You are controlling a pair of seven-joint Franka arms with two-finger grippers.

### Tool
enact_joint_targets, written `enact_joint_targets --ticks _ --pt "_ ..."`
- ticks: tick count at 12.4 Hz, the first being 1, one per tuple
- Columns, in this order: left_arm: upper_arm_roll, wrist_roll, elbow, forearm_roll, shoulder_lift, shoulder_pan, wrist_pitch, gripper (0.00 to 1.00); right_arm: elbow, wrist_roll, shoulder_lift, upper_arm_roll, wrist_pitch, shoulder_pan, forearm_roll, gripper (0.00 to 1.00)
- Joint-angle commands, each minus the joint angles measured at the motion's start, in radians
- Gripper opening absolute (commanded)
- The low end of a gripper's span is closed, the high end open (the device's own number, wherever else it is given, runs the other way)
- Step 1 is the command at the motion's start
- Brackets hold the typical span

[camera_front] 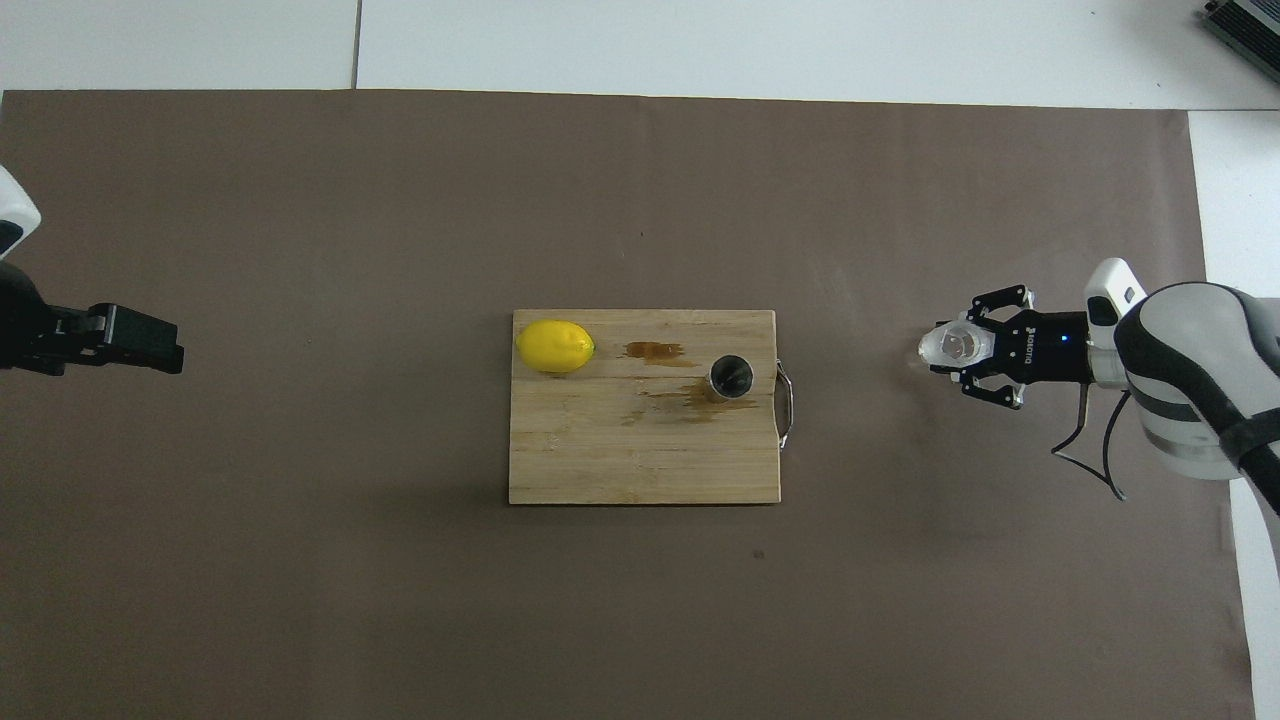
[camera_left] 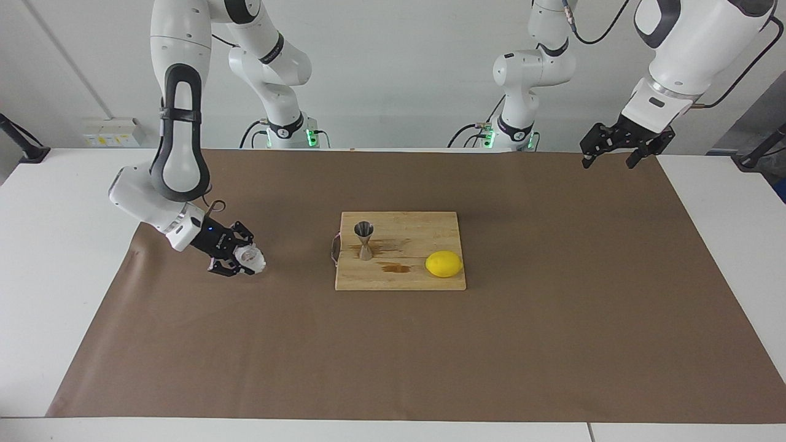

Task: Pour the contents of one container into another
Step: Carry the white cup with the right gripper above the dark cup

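No text, label or number can be read on anything here except the lettering on the right pincer.
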Motion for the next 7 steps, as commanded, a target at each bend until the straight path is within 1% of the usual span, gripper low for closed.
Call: enact_joint_targets --ticks 1,3,7 --pt "-0.005 0.002 -0.017 0.015 -0.021 0.010 -0.011 1.00 0.005 0.157 -0.060 0.006 0.009 0.060 -0.045 0.27" --pt "-0.005 0.002 -0.017 0.015 -0.021 0.010 -0.010 1.00 0.025 0.251 -0.075 0.008 0.009 0.103 -0.084 0.27" --pt "-0.005 0.002 -0.017 0.015 -0.021 0.010 -0.010 1.00 0.042 0.419 -0.094 0.006 0.023 0.210 -0.107 0.26"
